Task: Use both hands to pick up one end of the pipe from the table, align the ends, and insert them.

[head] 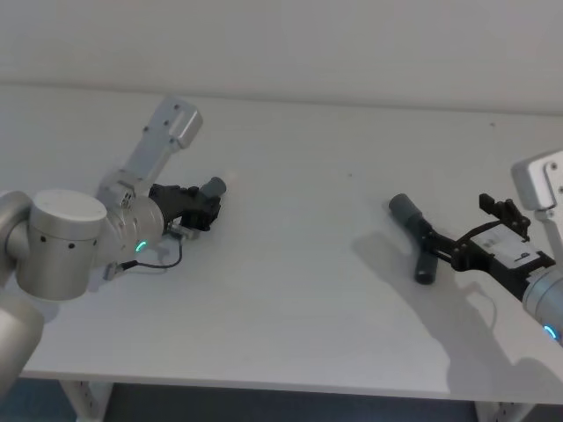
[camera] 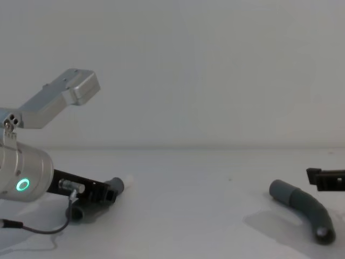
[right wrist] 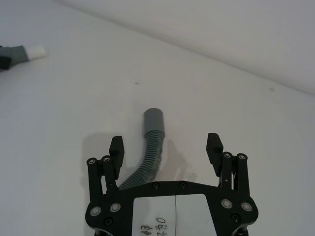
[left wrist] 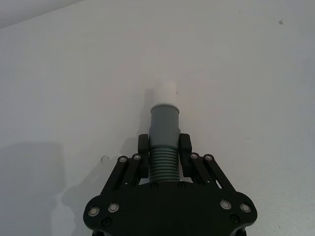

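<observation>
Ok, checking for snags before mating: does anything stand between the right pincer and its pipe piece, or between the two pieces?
Nothing visible. The right pincer is open at the socket piece, and nothing shows on the table between that and the plug piece gripped by the left pincer.

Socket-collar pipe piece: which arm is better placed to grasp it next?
Right. The right gripper is open just above the socket-collar pipe piece, while the left gripper is shut on the white-tipped pipe piece across the table.

silver-grey arm | green ring light | black right end effector | white label
</observation>
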You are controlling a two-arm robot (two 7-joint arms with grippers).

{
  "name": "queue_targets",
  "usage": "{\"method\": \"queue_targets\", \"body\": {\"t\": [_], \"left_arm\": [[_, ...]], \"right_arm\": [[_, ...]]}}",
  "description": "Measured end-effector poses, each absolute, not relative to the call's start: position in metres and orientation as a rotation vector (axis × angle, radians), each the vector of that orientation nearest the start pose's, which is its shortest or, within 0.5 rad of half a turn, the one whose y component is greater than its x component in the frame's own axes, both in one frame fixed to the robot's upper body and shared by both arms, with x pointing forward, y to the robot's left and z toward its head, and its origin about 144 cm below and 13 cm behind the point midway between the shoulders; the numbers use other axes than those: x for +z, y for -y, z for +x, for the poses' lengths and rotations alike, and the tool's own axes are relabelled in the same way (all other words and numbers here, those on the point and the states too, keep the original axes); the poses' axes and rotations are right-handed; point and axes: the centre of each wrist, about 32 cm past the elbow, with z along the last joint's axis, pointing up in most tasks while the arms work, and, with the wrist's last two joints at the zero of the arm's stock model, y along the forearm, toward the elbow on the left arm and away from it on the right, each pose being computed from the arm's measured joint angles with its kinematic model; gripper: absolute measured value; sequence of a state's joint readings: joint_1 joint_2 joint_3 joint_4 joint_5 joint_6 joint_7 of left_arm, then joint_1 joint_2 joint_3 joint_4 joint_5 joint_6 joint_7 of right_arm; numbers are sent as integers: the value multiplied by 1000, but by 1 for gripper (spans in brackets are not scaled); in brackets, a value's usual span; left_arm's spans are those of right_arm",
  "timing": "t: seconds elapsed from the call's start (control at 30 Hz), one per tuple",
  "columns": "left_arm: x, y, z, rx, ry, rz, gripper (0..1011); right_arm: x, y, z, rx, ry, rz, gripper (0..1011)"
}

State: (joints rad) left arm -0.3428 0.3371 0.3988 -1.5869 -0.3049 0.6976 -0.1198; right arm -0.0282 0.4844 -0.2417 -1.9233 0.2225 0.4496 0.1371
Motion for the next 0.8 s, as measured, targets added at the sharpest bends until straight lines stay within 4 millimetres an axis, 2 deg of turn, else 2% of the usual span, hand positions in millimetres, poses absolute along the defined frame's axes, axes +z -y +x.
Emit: {"method": "queue_targets", "body": {"t": [0.4,0.8], "left_arm": [[1235,-205,523,1097,-211,491,351],[1235,-205,523,1097,-211,491,351]], "right_arm": [[1235,236,435,-1095,-28,-420,1000],[1232,225,450,-1126,-74,-464,1001]]}}
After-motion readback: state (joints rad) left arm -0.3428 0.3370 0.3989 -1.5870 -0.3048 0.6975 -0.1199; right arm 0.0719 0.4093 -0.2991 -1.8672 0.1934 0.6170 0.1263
